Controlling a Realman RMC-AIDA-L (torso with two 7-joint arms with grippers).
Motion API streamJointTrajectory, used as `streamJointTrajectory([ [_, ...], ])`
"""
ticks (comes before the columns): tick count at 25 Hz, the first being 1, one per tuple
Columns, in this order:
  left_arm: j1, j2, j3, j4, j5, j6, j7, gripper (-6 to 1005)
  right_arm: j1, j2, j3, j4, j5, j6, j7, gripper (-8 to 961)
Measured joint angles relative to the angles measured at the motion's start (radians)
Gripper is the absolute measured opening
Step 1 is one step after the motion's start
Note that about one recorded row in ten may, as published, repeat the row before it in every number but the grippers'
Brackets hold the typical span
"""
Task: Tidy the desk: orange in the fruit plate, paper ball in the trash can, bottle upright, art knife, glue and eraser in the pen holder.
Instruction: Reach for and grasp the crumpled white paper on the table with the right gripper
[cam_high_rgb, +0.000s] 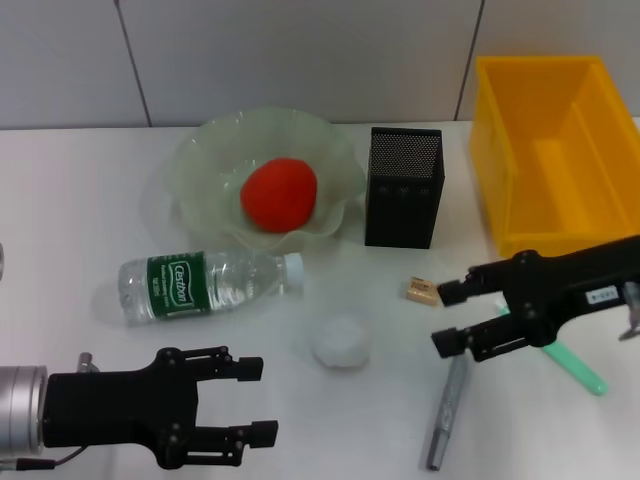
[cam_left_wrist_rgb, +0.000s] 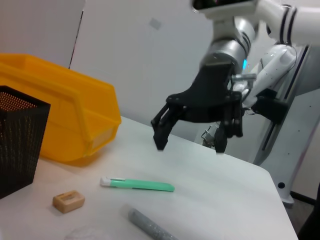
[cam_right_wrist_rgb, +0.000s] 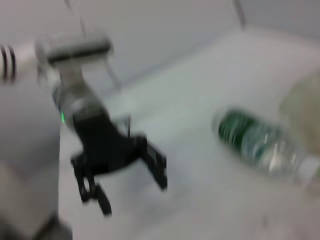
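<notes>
L gripper (cam_high_rgb: 258, 400) sits low at the near table edge, well left of the pen holder (cam_high_rgb: 403, 187) and nearer the robot; fingers spread, grasping nothing. Bottle (cam_high_rgb: 207, 285) lies on its side left of the holder, cap toward it, label up. Risk: round body rolls if L closes off-centre, and the cap end could swing into the fruit plate (cam_high_rgb: 205, 150). That plate is just left of the holder w/ the orange (cam_high_rgb: 279, 194) already inside, so that step looks done. Paper ball (cam_high_rgb: 341, 342) sits in front of the holder, toward the robot; light wad, likely to skid or get flicked away by a finger rather than gripped. Eraser (cam_high_rgb: 422, 291) lies just in front of the holder's right corner; tiny and flat, easy to pinch badly and pop out. Green art knife (cam_high_rgb: 448, 410) and grey glue stick (cam_high_rgb: 575, 366) lie further front-right, partly under the R gripper (cam_high_rgb: 455, 317), which hovers splayed and empty beside the eraser; descent could knock either. Trash can (cam_high_rgb: 500, 160) stands right of the holder, close enough that a drop meant for the holder's narrow mouth may miss.
</notes>
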Motion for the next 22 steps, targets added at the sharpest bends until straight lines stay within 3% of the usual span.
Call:
streamJointTrajectory([
  [1, 0.000, 0.000, 0.000, 0.000, 0.000, 0.000, 0.000, 779, 0.000, 0.000, 0.000, 0.000, 0.000, 0.000, 0.000, 810],
  [5, 0.002, -0.006, 0.000, 0.000, 0.000, -0.003, 0.002, 778, 0.123, -0.005, -0.066, -0.005, -0.152, 0.005, 0.074, 809],
  [8, 0.007, -0.008, 0.001, 0.000, 0.004, -0.007, 0.003, 778, 0.188, 0.015, -0.102, 0.003, -0.237, 0.031, 0.082, 809],
  [10, 0.013, -0.009, 0.001, 0.000, 0.004, -0.016, 0.012, 778, 0.226, 0.046, -0.156, 0.009, -0.295, 0.086, 0.078, 809],
  [15, 0.027, -0.017, 0.001, -0.002, 0.002, -0.050, 0.039, 777, 0.240, 0.072, -0.249, 0.020, -0.292, 0.183, 0.060, 809],
  [22, 0.027, -0.021, 0.002, -0.007, 0.005, -0.071, 0.051, 776, 0.239, 0.075, -0.313, 0.040, -0.223, 0.271, 0.023, 809],
])
